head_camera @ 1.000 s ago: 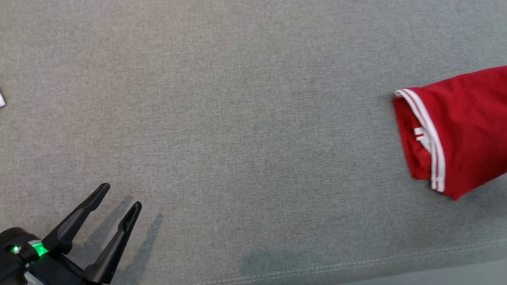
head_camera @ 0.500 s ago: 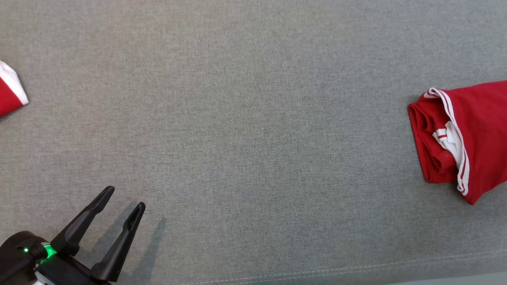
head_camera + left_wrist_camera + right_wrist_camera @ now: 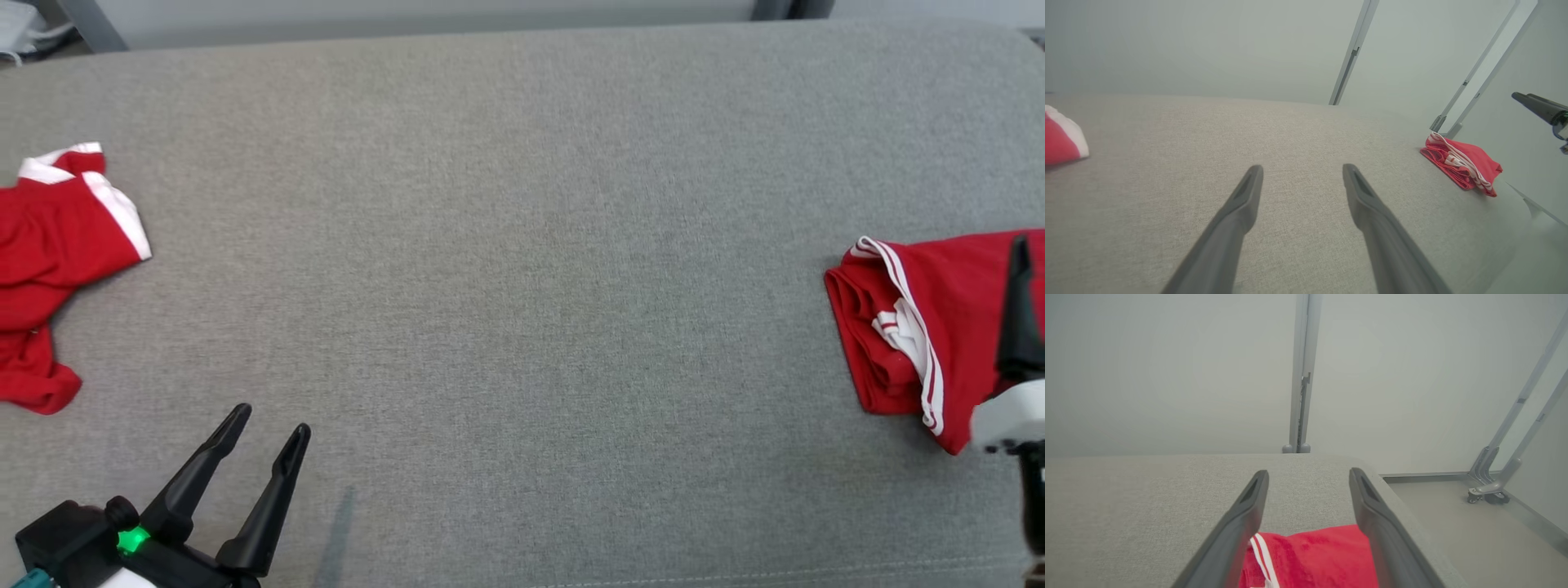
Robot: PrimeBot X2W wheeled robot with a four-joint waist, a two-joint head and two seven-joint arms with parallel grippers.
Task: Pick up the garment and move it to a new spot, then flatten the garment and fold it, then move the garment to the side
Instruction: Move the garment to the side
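Head view: folded red garment with white stripes (image 3: 951, 302) lies at 3 o'clock on the grey fabric-covered counter (image 3: 522, 286), folded edge facing 9 o'clock. A white tag (image 3: 894, 327) with a red mark sits in the fold, print too small to read. The right pincer (image 3: 1020, 286) is at the 3 o'clock edge, one dark finger over the garment's right part; contact cannot be told here. The left pincer (image 3: 272, 418) is at 7 o'clock, fingers spread and empty, well apart from that garment. A crumpled red-and-white garment (image 3: 49, 269) is at 9 o'clock.

Left wrist view: both own fingers spread wide over bare counter with nothing between them. The folded garment (image 3: 1461, 163) is at 3 o'clock near the counter's end. The right pincer's finger comes in at 2 o'clock, above and beside the garment.

Right wrist view: fingers spread, gripping nothing. The folded garment (image 3: 1314, 555) is at 6 o'clock, between and under the fingers, at the counter's end. A grey metal post (image 3: 1300, 375) stands at 12 o'clock.
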